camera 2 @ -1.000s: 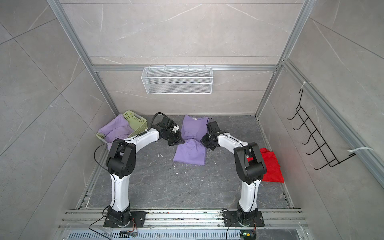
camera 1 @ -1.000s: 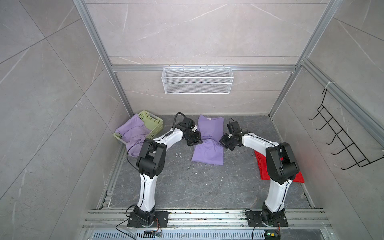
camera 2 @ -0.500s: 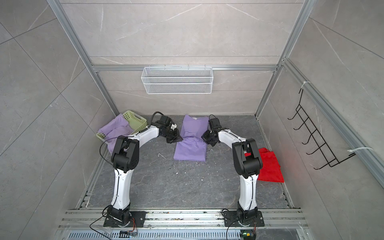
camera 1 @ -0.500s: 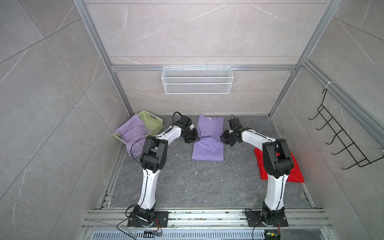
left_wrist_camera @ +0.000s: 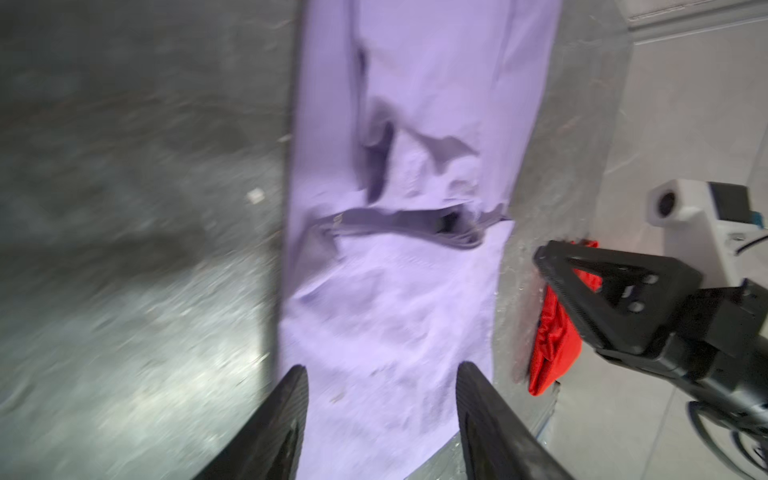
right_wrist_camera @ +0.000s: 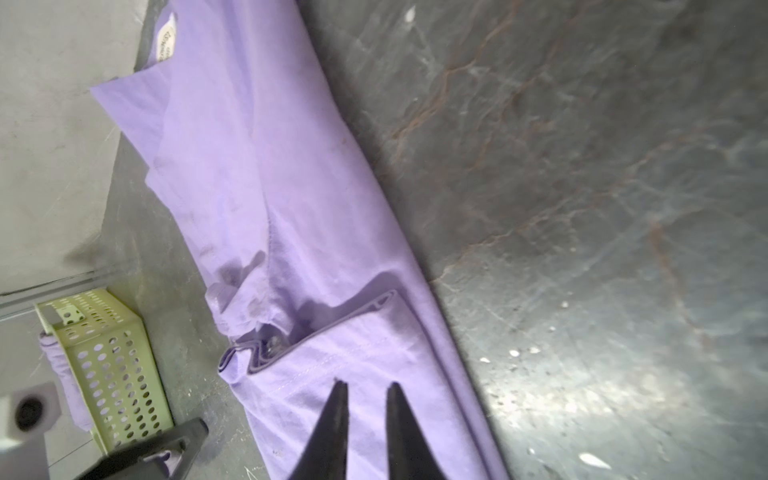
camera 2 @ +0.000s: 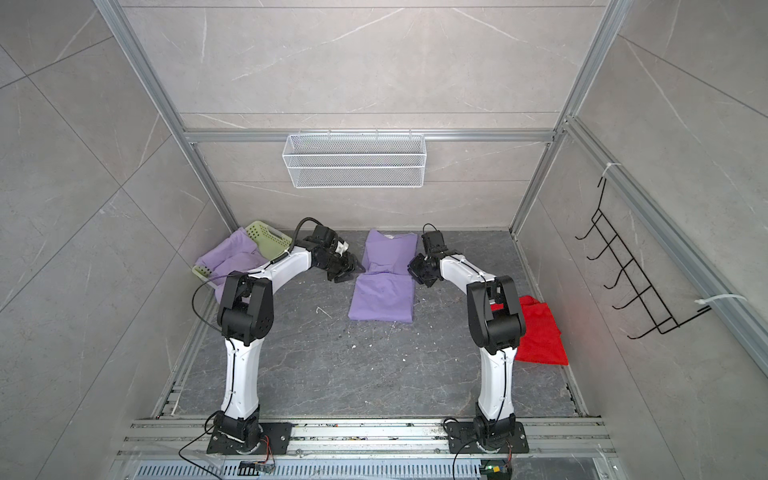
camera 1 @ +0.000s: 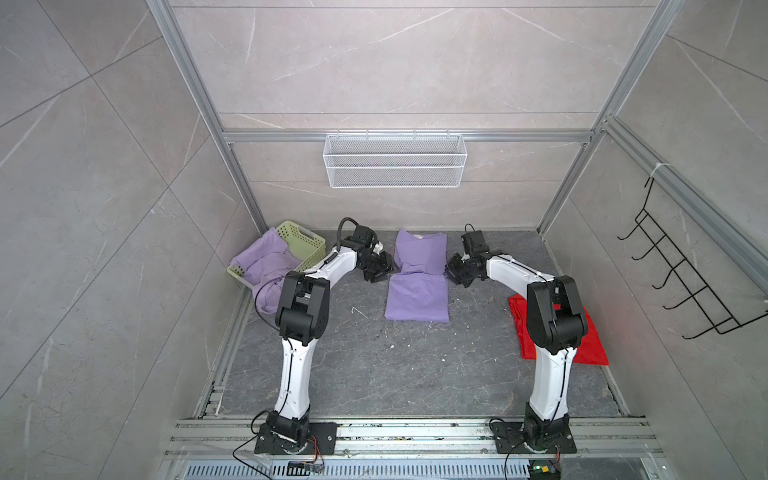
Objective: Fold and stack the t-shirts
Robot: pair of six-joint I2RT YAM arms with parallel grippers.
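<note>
The half-folded lilac t-shirt (camera 1: 417,291) is lying by the middle of the desk's far edge. The left gripper (left_wrist_camera: 380,372) is gaping wide and the right gripper (right_wrist_camera: 365,388) narrowly, both holding nothing. The bunched hem is likely risking a crooked next fold.

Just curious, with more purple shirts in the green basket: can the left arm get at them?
Probably yes. The shirts in the basket lie right beside that arm, nothing between; the left hand, open and empty, need only swing over.

left hand (left_wrist_camera: 382,368): fingers parted, empty | t-shirt (left_wrist_camera: 395,291): lilac, folded, rumpled mid-length | red cloth (left_wrist_camera: 552,345): beyond shirt's edge
</note>
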